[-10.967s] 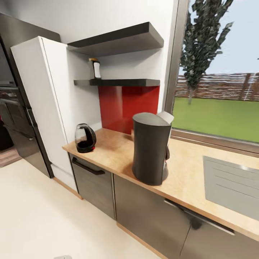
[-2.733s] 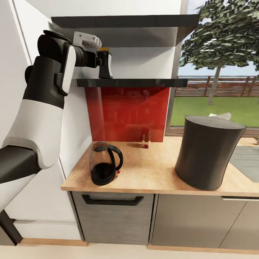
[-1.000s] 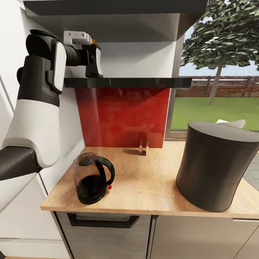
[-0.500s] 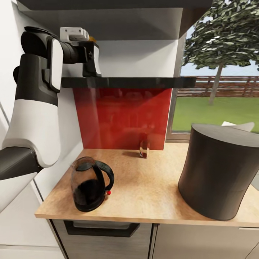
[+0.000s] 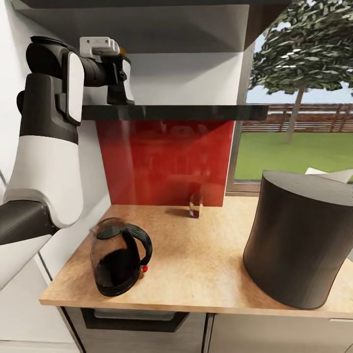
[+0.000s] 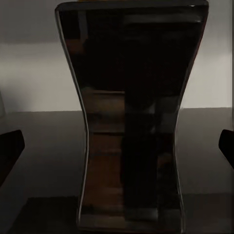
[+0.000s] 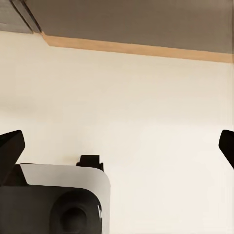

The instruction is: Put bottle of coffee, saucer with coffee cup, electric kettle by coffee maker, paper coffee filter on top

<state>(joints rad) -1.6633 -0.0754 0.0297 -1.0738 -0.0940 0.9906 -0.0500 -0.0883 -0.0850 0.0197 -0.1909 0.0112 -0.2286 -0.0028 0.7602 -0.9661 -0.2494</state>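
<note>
One bottle of coffee stands on the shelf, while one electric kettle and one coffee maker sit well apart on the worktop. The left arm reaches up to shelf height, its left pincer spread around the bottle (fingertips clear of its sides). The right pincer hangs spread above the floor.

The left arm is built of rounded segments: a glossy white shell over the long lower link, a matte black cylindrical link behind the gripper with an oblong white inlay panel, and a black round joint cap. Just behind the black left gripper sits a small white boxy camera housing. Black fingertips of the right gripper taper to blunt points; beside them sits a white-and-black rounded body part.
</note>
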